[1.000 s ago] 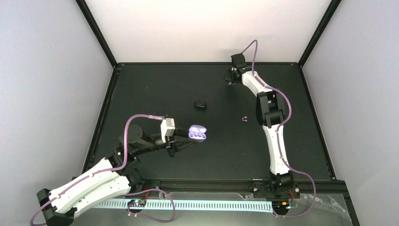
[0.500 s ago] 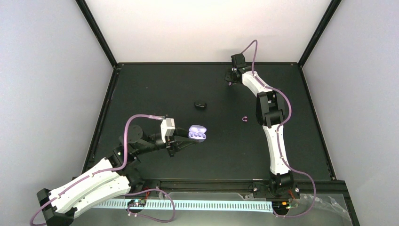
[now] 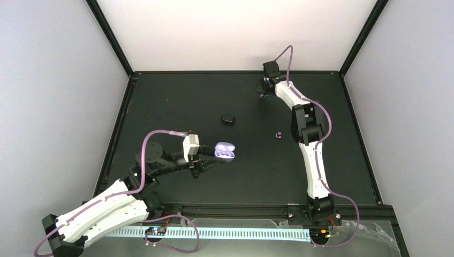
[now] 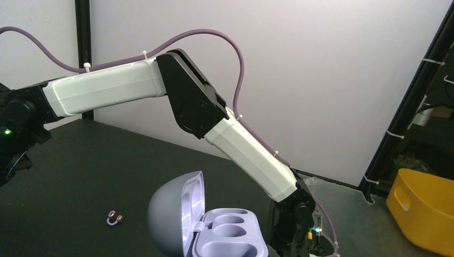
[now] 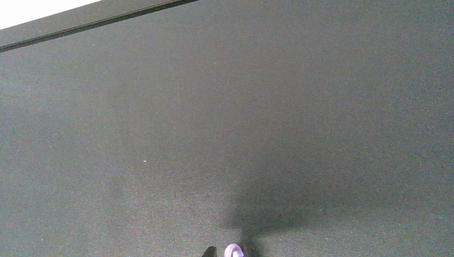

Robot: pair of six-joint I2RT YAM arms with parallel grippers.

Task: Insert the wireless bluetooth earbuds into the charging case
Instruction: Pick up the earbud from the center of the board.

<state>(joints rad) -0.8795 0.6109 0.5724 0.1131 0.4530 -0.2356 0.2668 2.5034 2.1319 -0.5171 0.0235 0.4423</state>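
Nothing is seated yet: both sockets of the charging case (image 4: 227, 235) stand empty. The left end effector (image 3: 211, 157) is clamped on the case, holding it with its lid open. Far across the surface (image 3: 176, 101), the right end effector (image 3: 261, 92) has its fingertips pinched close about one earbud (image 5: 233, 250). The other earbud (image 3: 278, 135) lies loose beside the right arm. Both have to be carried over and seated.

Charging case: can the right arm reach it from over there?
Probably yes. The left hand holds the charging case open, sockets up, seemingly nearer the right arm's base than the right hand now is, and nothing tall stands between.
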